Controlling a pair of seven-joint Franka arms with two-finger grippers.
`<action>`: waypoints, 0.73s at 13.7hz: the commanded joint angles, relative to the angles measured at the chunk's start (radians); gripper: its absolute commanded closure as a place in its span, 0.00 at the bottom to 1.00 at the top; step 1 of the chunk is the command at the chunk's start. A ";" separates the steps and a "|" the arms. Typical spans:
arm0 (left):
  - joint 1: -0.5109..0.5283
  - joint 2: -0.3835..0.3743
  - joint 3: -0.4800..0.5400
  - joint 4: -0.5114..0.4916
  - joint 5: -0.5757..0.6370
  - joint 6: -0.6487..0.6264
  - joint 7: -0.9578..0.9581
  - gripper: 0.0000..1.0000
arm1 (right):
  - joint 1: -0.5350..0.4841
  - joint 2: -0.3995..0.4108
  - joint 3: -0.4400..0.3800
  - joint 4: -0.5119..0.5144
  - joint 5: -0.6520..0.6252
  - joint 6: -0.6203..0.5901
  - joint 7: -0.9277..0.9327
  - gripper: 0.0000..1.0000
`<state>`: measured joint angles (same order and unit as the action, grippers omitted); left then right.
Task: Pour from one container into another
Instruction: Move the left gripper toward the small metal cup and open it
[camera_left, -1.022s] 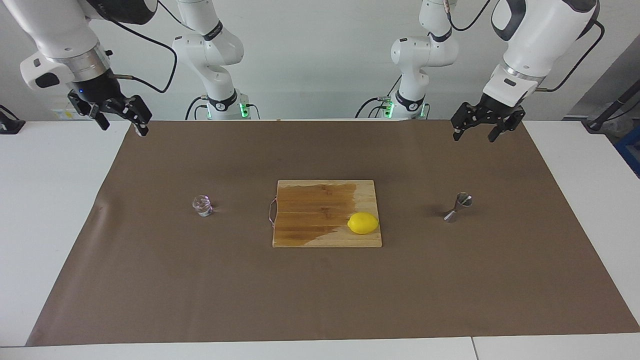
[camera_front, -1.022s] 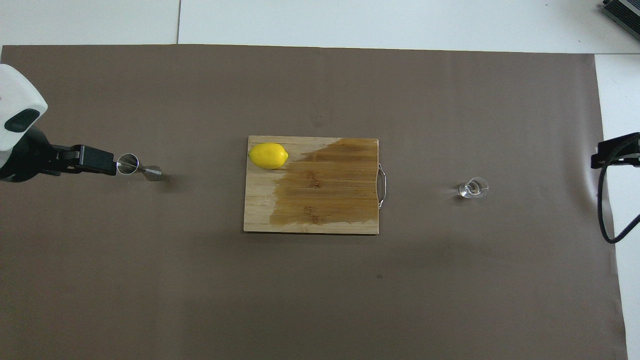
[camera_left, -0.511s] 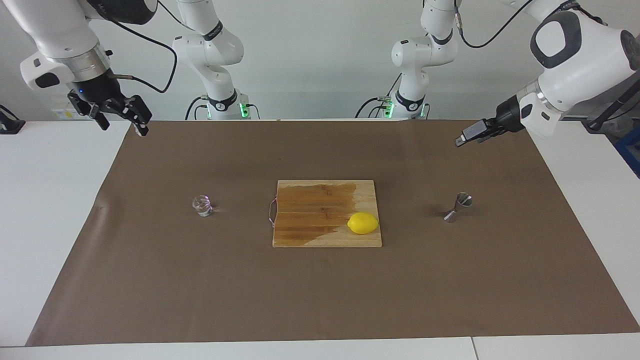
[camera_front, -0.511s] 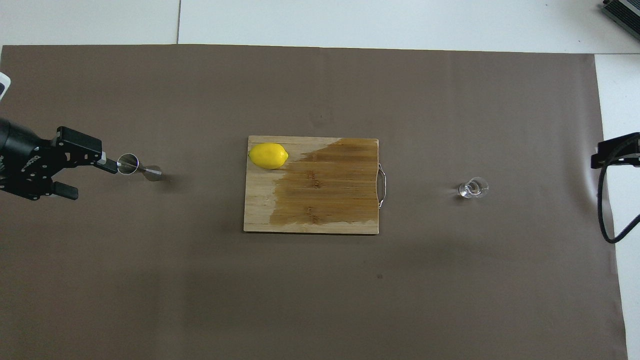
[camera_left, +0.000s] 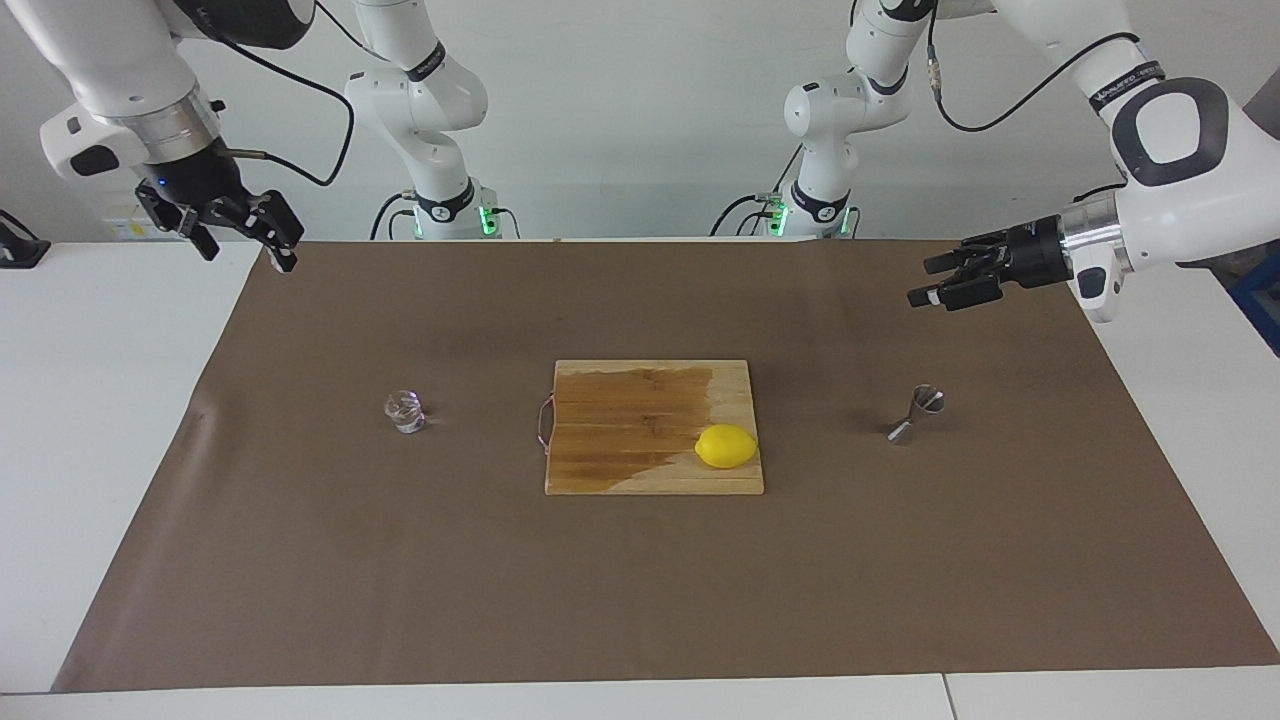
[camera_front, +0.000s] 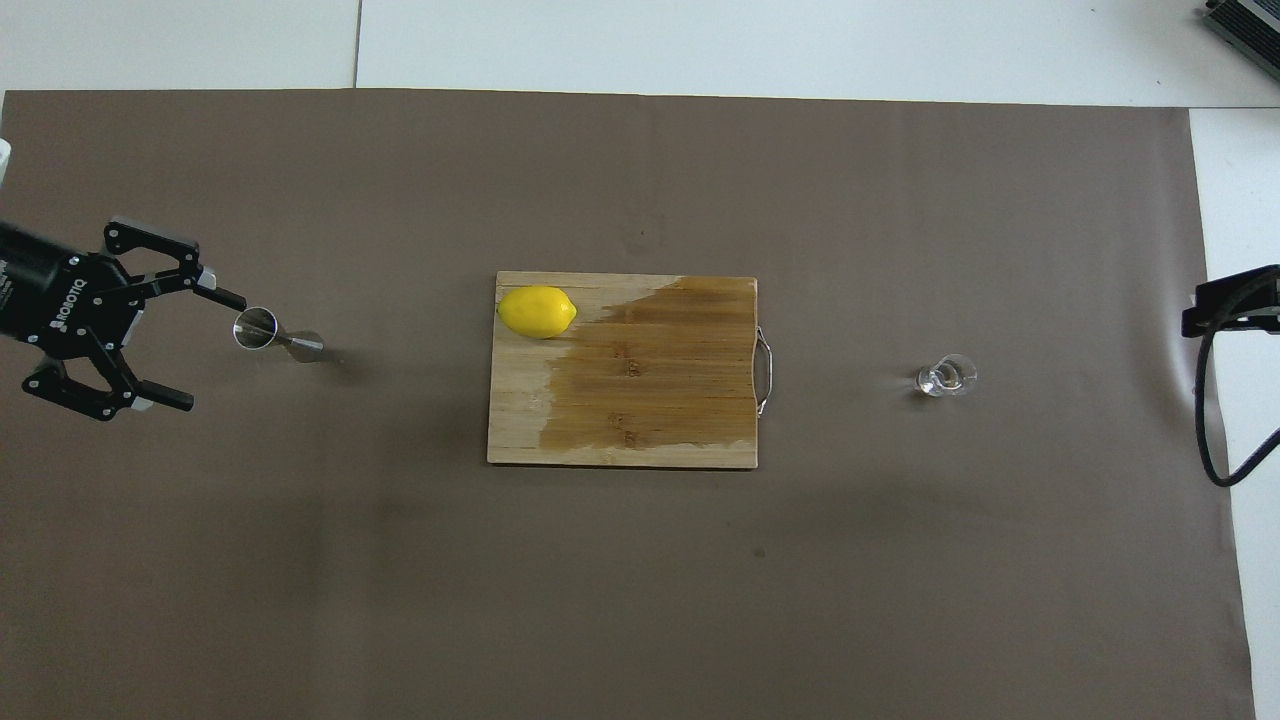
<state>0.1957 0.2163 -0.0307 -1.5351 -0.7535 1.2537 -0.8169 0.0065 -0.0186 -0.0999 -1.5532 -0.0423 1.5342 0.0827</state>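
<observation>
Approach step. Left gripper (camera_left: 935, 281) spread, empty, turned sideways, high over mat at jigger's (camera_left: 916, 414) 12 o'clock. Right gripper (camera_left: 245, 238) spread, waiting; tumbler (camera_left: 405, 411) untouched. Next: descend, straddle jigger's waist.

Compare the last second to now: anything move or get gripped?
Only the left arm moved. Its wrist turned, so the left gripper, which pointed down a second ago, now lies sideways, open and raised above the mat near the jigger without touching it. Nothing was gripped or released. The right gripper waits open as before; the glass tumbler, lemon and cutting board stayed put.
</observation>
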 joint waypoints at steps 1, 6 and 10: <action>0.030 0.034 -0.009 0.035 -0.084 -0.039 -0.116 0.00 | -0.008 -0.023 0.005 -0.021 0.016 -0.003 -0.012 0.00; 0.079 0.081 -0.005 0.010 -0.237 -0.039 -0.175 0.00 | -0.008 -0.023 0.005 -0.021 0.015 -0.003 -0.011 0.00; 0.140 0.155 -0.008 0.009 -0.323 -0.053 -0.208 0.00 | -0.008 -0.023 0.005 -0.021 0.015 -0.003 -0.012 0.00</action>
<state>0.3004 0.3296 -0.0299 -1.5387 -1.0242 1.2347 -0.9966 0.0065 -0.0199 -0.0999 -1.5532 -0.0423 1.5342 0.0827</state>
